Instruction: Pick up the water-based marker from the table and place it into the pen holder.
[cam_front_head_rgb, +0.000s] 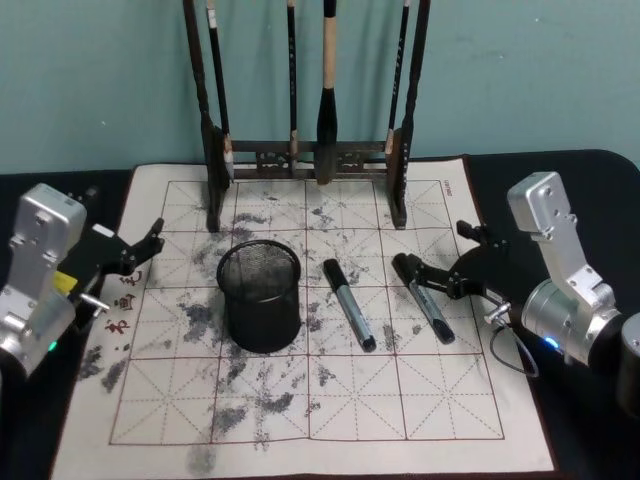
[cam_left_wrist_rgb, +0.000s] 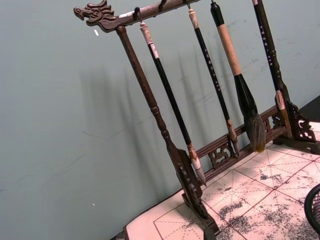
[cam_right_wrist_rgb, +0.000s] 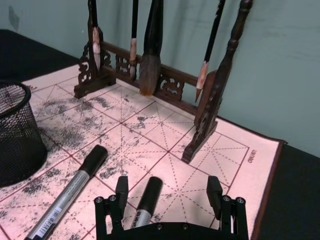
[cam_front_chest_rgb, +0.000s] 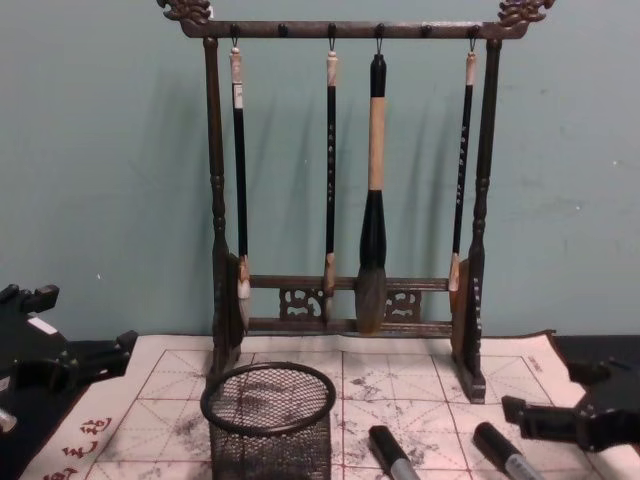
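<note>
Two black-capped, grey-barrelled markers lie on the table's mat (cam_front_head_rgb: 430, 420). One marker (cam_front_head_rgb: 349, 304) (cam_right_wrist_rgb: 70, 192) (cam_front_chest_rgb: 389, 450) is just right of the black mesh pen holder (cam_front_head_rgb: 260, 296) (cam_right_wrist_rgb: 14, 132) (cam_front_chest_rgb: 270, 420) (cam_left_wrist_rgb: 315, 209). The other marker (cam_front_head_rgb: 431, 311) (cam_right_wrist_rgb: 146, 201) (cam_front_chest_rgb: 505, 455) lies farther right. My right gripper (cam_front_head_rgb: 432, 248) (cam_right_wrist_rgb: 167, 187) (cam_front_chest_rgb: 558, 395) is open and low over the mat, its fingers (cam_right_wrist_rgb: 121, 188) on either side of this marker's cap end, not closed on it. My left gripper (cam_front_head_rgb: 148, 250) (cam_front_chest_rgb: 80, 322) hangs open at the mat's left edge, holding nothing.
A tall dark wooden rack (cam_front_head_rgb: 305, 155) (cam_left_wrist_rgb: 165, 135) (cam_right_wrist_rgb: 210, 107) (cam_front_chest_rgb: 345, 300) hung with several brushes stands at the back of the mat, in front of a teal wall. The mat's frontmost part has ink stains and no objects.
</note>
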